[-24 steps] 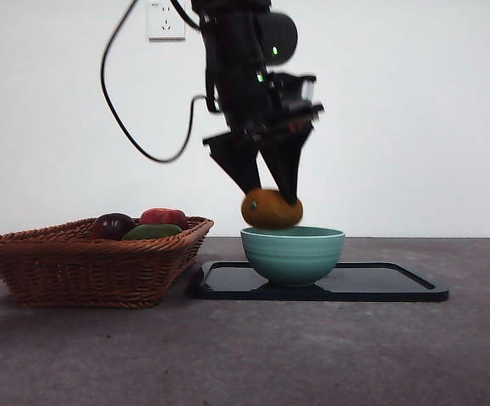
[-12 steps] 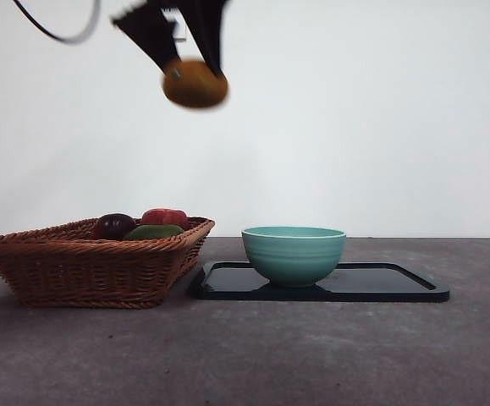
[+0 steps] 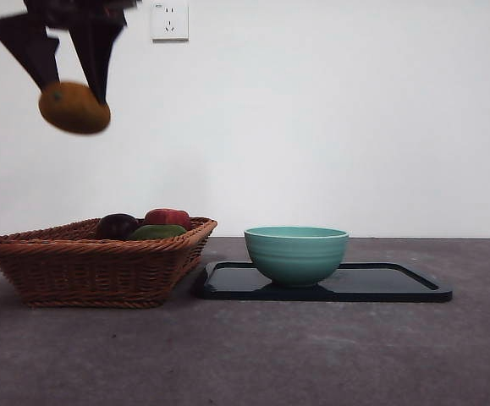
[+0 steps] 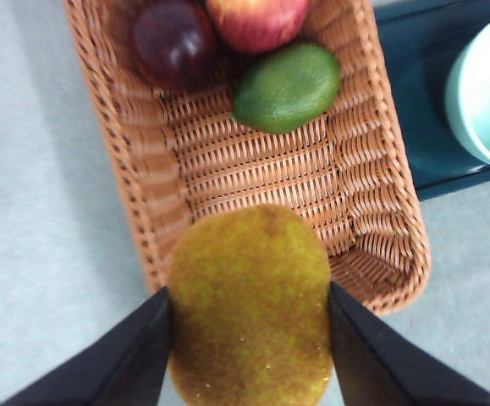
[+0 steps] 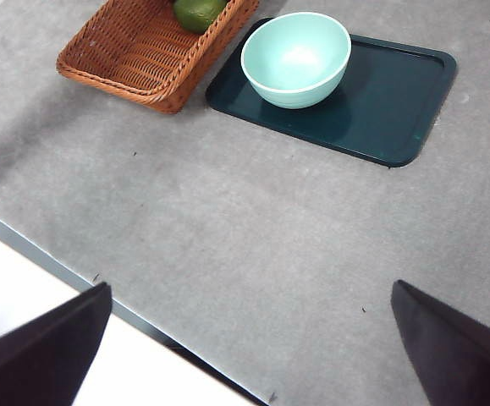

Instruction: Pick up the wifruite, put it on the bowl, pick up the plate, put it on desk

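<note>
The wifruite (image 3: pixel 74 107), orange-tan and rounded, hangs high in the air with my left gripper (image 3: pixel 68 95) shut on it. The left wrist view shows the wifruite (image 4: pixel 249 304) between the two black jaws of the left gripper (image 4: pixel 249 342), above the near end of the wicker basket. The mint-green bowl (image 3: pixel 296 254) stands with nothing in it on the dark plate (image 3: pixel 397 288), right of the basket. My right gripper (image 5: pixel 249 351) is open with nothing in it, high over the grey desk (image 5: pixel 253 237), well back from the bowl (image 5: pixel 295 59) and plate (image 5: pixel 397 110).
The brown wicker basket (image 3: pixel 92 271) holds a dark purple fruit (image 3: pixel 116 226), a red apple (image 3: pixel 167 217) and a green fruit (image 3: pixel 154 231). Its right end almost touches the plate. The desk's edge (image 5: pixel 58 271) runs below the right gripper. A wall socket (image 3: pixel 169 20) sits high on the back wall.
The left gripper has carried the wifruite from just above the bowl up and to the left, to high over the basket's left end. Bowl, plate and basket have not moved.
</note>
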`<state>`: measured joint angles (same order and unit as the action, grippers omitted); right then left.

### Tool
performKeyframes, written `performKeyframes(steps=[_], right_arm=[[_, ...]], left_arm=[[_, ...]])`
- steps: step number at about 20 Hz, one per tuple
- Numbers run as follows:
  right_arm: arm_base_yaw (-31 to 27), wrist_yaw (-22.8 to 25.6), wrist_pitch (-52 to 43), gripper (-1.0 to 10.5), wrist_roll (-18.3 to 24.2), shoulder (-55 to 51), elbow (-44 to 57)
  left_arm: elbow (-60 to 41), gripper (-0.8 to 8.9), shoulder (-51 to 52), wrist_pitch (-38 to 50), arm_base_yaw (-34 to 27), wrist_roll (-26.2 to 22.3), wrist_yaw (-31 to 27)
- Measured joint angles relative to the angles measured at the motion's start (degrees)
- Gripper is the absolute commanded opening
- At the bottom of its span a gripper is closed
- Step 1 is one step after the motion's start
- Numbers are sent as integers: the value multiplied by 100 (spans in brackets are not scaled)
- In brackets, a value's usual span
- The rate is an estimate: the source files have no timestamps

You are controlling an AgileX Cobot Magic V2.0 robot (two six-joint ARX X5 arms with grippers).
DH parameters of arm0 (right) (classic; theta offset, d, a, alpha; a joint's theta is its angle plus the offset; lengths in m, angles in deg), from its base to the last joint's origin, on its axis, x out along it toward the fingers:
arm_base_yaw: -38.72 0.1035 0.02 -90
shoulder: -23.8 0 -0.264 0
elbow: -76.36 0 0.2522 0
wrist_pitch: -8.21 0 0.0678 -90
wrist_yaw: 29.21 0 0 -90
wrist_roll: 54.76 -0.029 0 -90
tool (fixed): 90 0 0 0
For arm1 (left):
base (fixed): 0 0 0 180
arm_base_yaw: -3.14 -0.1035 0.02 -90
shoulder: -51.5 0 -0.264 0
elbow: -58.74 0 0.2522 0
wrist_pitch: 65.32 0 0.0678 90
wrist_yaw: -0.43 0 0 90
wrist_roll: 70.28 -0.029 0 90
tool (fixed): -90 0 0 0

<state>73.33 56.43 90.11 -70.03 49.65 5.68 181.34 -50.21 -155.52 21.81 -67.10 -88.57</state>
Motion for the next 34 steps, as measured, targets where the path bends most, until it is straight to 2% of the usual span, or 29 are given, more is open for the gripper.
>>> performKeyframes(steps=[5,9,13,21,34], right_arm=[[0,9,-50,556,0,-2,0],[0,9,-116,556,0,-2,0],[2,129,-151,556,0,0,0],[2,136,-151,556,-13,-2,0],[2,133,-151,556,-22,0,0]], left_arm=[[-1484,184,11,1499,26,431,2],[-2079,184,11,2319,26,702,-22],[-2568,184,11,2612,160,981,-411],[-2964,184,9,3200,291,1432,-428],[-2962,192,-424,3322,299,1453,-437]])
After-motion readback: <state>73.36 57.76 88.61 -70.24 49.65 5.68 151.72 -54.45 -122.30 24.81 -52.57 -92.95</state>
